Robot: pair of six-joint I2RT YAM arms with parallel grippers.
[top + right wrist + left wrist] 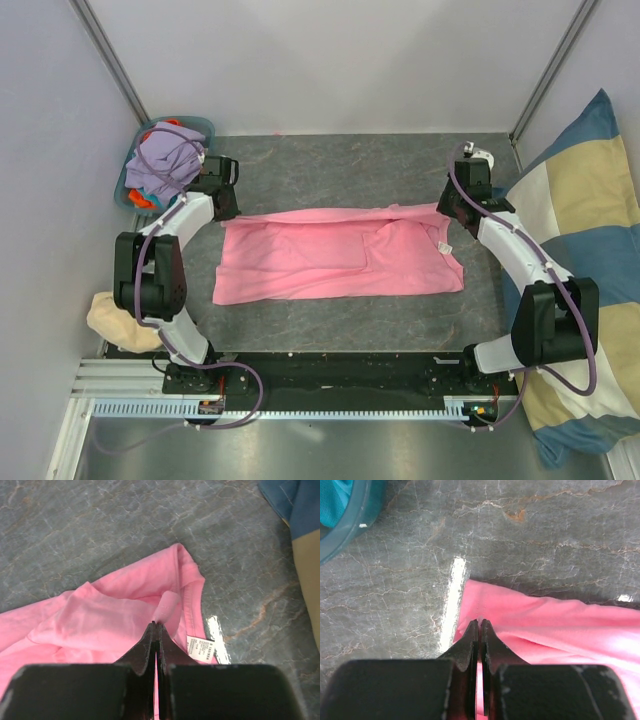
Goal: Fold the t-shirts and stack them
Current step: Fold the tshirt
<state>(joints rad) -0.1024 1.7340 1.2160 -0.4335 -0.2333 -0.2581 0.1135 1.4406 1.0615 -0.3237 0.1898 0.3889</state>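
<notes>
1. The bright pink cotton t-shirt (330, 265) lies spread lengthwise across the middle of the grey stone-patterned tabletop (340, 170). Its collar end is to the right, and its far edge runs between the two arms.
2. The right gripper (157, 625) is clamped on a raised pinch of pink cloth just beside the ribbed collar. The left gripper (480, 624) is closed over the shirt's far-left corner and seems to hold a thin sliver of the hem, though that bite is too small to confirm.
3. The thin left-hand hold is the likeliest failure. If the corner slips out during a lift, the shirt would swing from the right gripper alone and bunch up.
4. The right pinch may take in only the top layer near the neck. Pulling on it could then drag the layers apart and spoil the fold.
5. Uneven travel of the two arms would skew the edge and leave the fold crooked.
6. The shirt looks partly folded, with a sleeve or flap laid inward over the body. Soft creases show near the collar, and the small white neck label (200, 647) faces up at the right end. The near edge lies fairly straight and flat.
7. A teal plastic basket (203, 126) in the far-left corner holds a lavender t-shirt (165, 155) and an orange one (147, 200), both unfolded.
8. A large blue-and-cream checked cushion (590, 200) leans at the right, and a cream cloth bundle (118, 320) sits at the left near the arm base.
</notes>
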